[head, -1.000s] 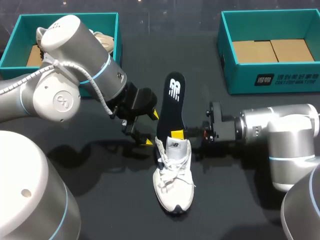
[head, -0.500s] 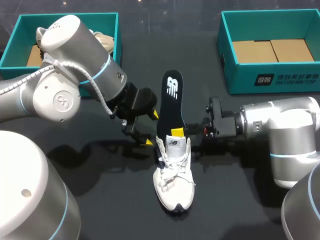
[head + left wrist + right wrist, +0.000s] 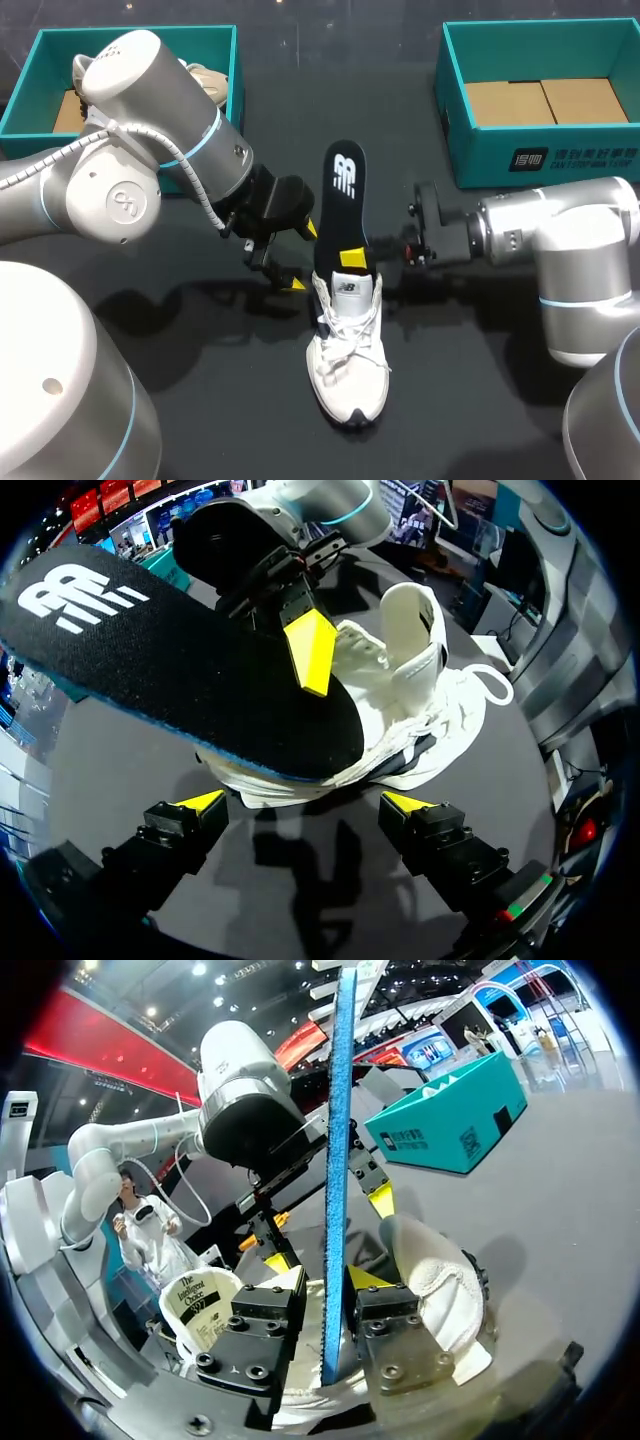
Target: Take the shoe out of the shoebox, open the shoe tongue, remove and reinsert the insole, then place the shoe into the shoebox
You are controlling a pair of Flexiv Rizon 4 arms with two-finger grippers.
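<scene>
The white shoe (image 3: 348, 345) stands on its sole on the dark table (image 3: 220, 400), outside both boxes. Its long axis runs from our side to the far side. The toe points toward us and a little to our right, and the heel points away. The tongue (image 3: 412, 620) is lifted up from the opening.

The black insole (image 3: 340, 210) rises from the heel opening of the shoe and continues the line of the shoe away from us, leaning a little to the left. Its lower end is at the opening, but we cannot tell how deep it sits. Our right gripper (image 3: 330, 1285) comes in from the right side of the shoe and is loosened around the insole just above the heel. The blue edge of the insole stands between both fingers, with a gap.

Our left gripper (image 3: 303, 802) hangs just beside the heel of the shoe on its left. Its fingers are spread apart and hold nothing, and the shoe lies ahead of them, not between them.

The left shoebox (image 3: 30, 85) is far-left of the shoe and the right shoebox (image 3: 480, 160) is far-right of it, both well apart from it. Dark table surface lies between the shoe and each box, and also beyond the toe toward our edge
</scene>
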